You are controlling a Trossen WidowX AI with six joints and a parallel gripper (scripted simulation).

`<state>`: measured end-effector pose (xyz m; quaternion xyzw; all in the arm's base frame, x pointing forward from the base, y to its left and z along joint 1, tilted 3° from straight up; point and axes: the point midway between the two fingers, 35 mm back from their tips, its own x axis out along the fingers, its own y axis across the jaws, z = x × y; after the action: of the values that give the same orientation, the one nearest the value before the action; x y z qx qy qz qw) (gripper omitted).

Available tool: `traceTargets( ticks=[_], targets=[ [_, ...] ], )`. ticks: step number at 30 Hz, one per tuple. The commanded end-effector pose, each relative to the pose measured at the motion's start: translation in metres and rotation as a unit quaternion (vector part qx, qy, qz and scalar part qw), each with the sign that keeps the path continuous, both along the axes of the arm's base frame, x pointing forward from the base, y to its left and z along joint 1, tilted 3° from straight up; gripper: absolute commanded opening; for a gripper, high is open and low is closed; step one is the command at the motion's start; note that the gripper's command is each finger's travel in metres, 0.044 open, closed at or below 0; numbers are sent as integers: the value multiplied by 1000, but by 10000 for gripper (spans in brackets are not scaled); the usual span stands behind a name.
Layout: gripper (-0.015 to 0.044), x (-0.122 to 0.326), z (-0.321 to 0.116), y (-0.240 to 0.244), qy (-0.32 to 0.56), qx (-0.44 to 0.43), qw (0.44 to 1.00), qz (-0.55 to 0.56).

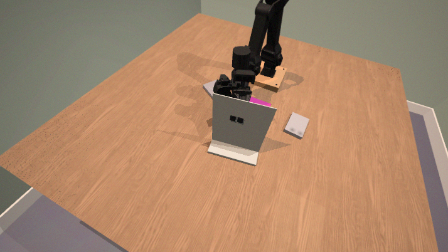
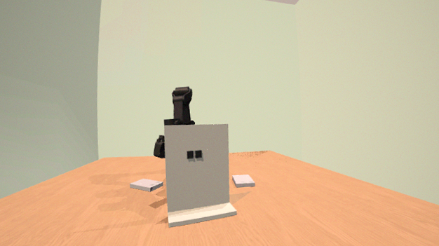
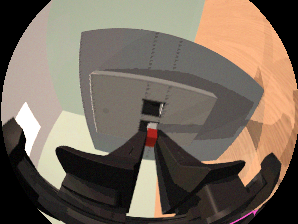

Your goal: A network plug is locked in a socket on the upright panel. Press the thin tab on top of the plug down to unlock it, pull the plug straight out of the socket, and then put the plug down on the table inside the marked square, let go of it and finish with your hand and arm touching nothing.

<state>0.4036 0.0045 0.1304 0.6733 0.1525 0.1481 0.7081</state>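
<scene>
Fingers of the gripper (image 3: 152, 141) are closed narrowly on the red network plug (image 3: 152, 136), their tips pressed against either side of it in the wrist view. The plug sits in its dark socket (image 3: 153, 108) on the raised plate of the upright grey panel (image 1: 241, 131), on the face turned toward the arm (the top and exterior views show only the far face, so the plug is hidden there). The gripper's body (image 1: 233, 89) hangs just behind the panel's upper edge. A sliver of the magenta marked square (image 1: 261, 102) shows on the wooden table (image 1: 125, 157) behind the panel. Two flat grey blocks lie on the table, one (image 1: 297, 125) well to one side of the panel, the other (image 1: 209, 86) partly hidden by the gripper.
</scene>
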Motion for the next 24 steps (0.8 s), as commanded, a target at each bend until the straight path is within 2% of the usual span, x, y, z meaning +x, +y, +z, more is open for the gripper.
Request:
traceTargets(
  ticks=[1,4,24],
  targets=[
    [16,1,0,-1,2,3,1000,-3],
    [0,1,0,-1,2,3,1000,-3],
    [0,-9,0,-2,2,3,1000,-3]
  ],
)
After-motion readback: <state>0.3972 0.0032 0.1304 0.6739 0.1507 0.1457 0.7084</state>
